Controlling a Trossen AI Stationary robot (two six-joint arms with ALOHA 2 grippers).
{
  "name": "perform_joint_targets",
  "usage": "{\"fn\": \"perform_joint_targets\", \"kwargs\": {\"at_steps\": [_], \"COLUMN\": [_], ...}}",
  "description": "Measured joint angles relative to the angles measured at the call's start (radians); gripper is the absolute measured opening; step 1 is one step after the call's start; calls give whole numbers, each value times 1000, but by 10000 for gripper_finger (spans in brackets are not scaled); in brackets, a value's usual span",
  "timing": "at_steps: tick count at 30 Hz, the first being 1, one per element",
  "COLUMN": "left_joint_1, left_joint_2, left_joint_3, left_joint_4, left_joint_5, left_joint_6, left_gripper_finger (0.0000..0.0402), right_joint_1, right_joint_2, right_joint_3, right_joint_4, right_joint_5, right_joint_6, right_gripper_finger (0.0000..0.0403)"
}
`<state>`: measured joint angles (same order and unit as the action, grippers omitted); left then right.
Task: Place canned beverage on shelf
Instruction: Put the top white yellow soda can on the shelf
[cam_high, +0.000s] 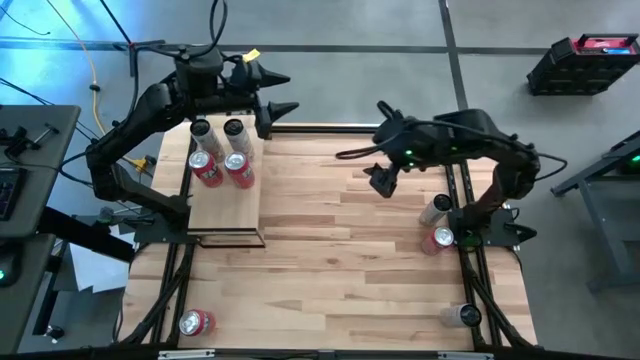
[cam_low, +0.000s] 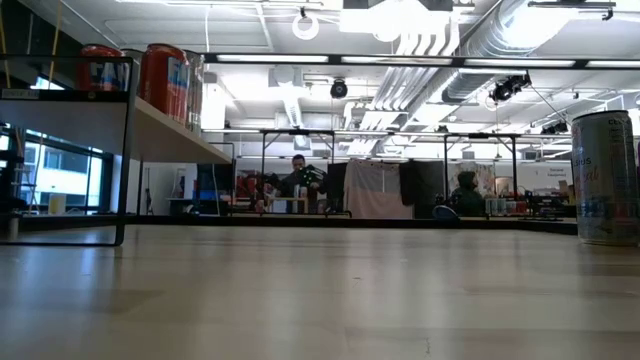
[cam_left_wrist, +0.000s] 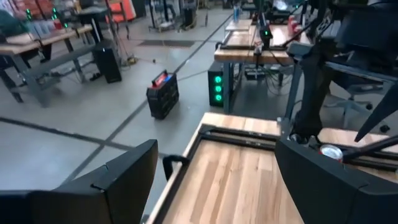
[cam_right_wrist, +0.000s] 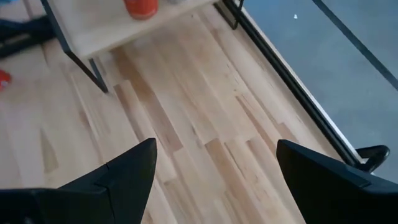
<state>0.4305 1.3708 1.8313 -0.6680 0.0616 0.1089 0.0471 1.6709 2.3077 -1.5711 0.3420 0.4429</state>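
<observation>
The right gripper (cam_high: 381, 182) hangs wide open and empty over bare tabletop (cam_high: 340, 250), probably between fetches. The loose cans lie behind it by its base: a silver can (cam_high: 436, 209) and a red can (cam_high: 441, 238). The shelf (cam_high: 225, 200), holding four cans, sits well ahead. The left gripper (cam_high: 283, 92), also open and empty, waits beyond the shelf. Labels are unreadable.

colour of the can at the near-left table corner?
Red with a silver top, standing upright. Shows best in the high view.
</observation>
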Motion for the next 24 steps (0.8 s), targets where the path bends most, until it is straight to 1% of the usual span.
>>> {"fn": "perform_joint_targets", "kwargs": {"at_steps": [7, 9, 11, 12, 15, 18, 21, 24], "left_joint_1": [0, 0, 0, 0, 0, 0, 0, 0], "left_joint_2": [0, 0, 0, 0, 0, 0, 0, 0], "left_joint_3": [0, 0, 0, 0, 0, 0, 0, 0], "left_joint_4": [21, 19, 17, 16, 16, 12, 10, 14], "left_joint_5": [-3, -3, -3, -3, -2, -2, -2, -2], "left_joint_6": [-3, -4, -17, -23, -27, -29, -29, -29], "left_gripper_finger": [315, 315, 315, 315, 315, 315, 315, 315], "right_joint_1": [74, 89, 92, 89, 82, 82, 82, 82], "right_joint_2": [-73, -112, -169, -201, -307, -420, -508, -567], "right_joint_3": [-3, -53, -159, -228, -471, -688, -838, -927], "right_joint_4": [2, 4, 4, 3, -1, -3, -3, -2], "right_joint_5": [122, 180, 228, 232, 197, 163, 94, 47], "right_joint_6": [51, 86, 151, 191, 326, 533, 748, 880], "right_gripper_finger": [316, 316, 316, 316, 316, 316, 316, 315]}}
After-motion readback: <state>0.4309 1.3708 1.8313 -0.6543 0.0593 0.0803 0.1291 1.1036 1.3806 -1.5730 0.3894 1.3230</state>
